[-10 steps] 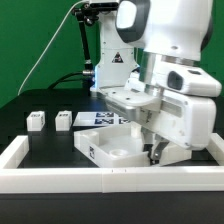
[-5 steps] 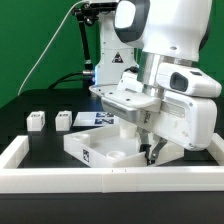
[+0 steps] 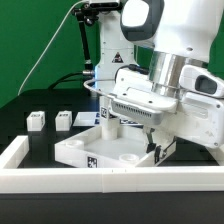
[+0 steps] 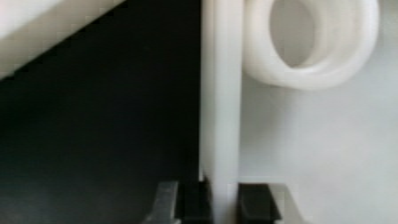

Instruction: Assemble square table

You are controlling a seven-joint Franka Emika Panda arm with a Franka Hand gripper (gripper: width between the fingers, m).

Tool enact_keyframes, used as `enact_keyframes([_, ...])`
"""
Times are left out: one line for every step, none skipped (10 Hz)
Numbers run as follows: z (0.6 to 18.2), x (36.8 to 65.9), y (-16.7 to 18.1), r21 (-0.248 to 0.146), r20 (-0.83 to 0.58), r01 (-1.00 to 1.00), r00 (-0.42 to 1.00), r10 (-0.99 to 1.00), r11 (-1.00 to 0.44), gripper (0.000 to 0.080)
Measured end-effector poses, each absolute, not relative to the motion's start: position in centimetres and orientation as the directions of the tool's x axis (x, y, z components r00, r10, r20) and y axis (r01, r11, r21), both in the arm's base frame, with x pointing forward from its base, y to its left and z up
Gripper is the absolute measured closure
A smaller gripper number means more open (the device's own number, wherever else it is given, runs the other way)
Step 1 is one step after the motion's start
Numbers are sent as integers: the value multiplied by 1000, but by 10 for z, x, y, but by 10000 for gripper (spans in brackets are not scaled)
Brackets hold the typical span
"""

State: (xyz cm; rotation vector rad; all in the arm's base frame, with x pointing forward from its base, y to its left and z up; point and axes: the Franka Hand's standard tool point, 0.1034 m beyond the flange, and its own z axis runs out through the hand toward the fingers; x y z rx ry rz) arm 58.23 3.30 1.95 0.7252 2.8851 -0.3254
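Pinching the thin raised rim (image 4: 219, 100) of the square table top (image 3: 80, 150), jaws pressed almost together with only that wall between them. Lying flat on the black tabletop (image 3: 40, 140), just behind the low front wall (image 3: 60, 182), with a leg (image 3: 37, 121) standing upright on it near its back edge. Probably light, stiff moulded plastic, smooth enough to slide or pivot under a one-sided grip; best taken by the rim, clear of the round screw socket (image 4: 317, 45). Against half a second earlier: swung and dragged toward the exterior view's left, wrist turned along with it.
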Motion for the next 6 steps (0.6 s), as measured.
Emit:
enact_keyframes([20,581,31,-184,-187,451,-889,419,874,742])
enact_keyframes([20,580,30,-189,-182,432,-898,401,882,742])
enact_keyframes([20,580,30,-196,-178,405,-910,374,893,742])
enact_keyframes([20,579,34,-206,-176,377,-922,345,903,742])
enact_keyframes([20,578,38,-220,-173,324,-941,290,920,742])
enact_keyframes([20,576,45,-245,-174,273,-956,235,930,742])
